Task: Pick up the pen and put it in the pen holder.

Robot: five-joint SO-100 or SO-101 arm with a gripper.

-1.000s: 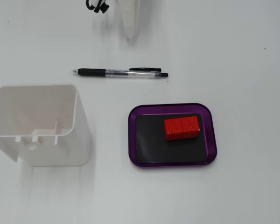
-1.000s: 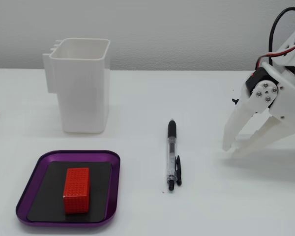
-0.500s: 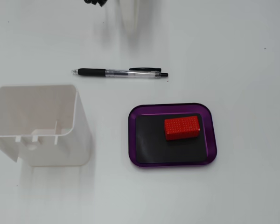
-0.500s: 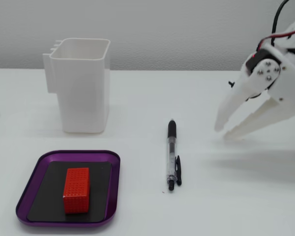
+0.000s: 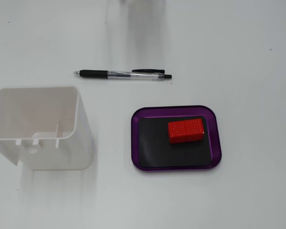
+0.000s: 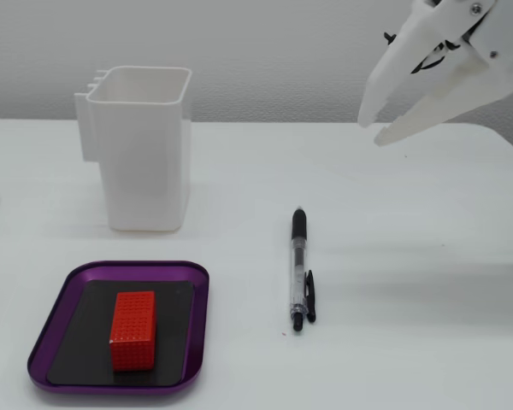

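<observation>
While the top-down fixed view shows only the table and what lies on it, the side-on fixed view also takes in the gripper (image 6: pixel 369 126), high in the upper right corner, well above the table and holding nothing. Its two white fingers (image 6: pixel 393 70) point down and to the left, and the tips stand a small way apart, so the jaws are narrowly parted.

The top-down view looks into the holder (image 5: pixel 35 125), showing its hollow inside and the slotted tabs along its near rim. The side-on view gives the holder's (image 6: pixel 145 145) full height, upright on the table, with the tabs on its left edge.

There is one pen (image 5: pixel 121 74), lying flat on the bare table. In the top-down view it runs left to right, above the holder and the tray (image 5: pixel 176 109), touching neither. In the side-on view the pen (image 6: pixel 297 269) runs front to back, to the right of the tray (image 6: pixel 53 314) and holder, below and left of the gripper.

Count: one pen, one holder, one purple tray, and one red block (image 5: pixel 186 130) resting on the tray's black centre, seen in both fixed views (image 6: pixel 133 330).
</observation>
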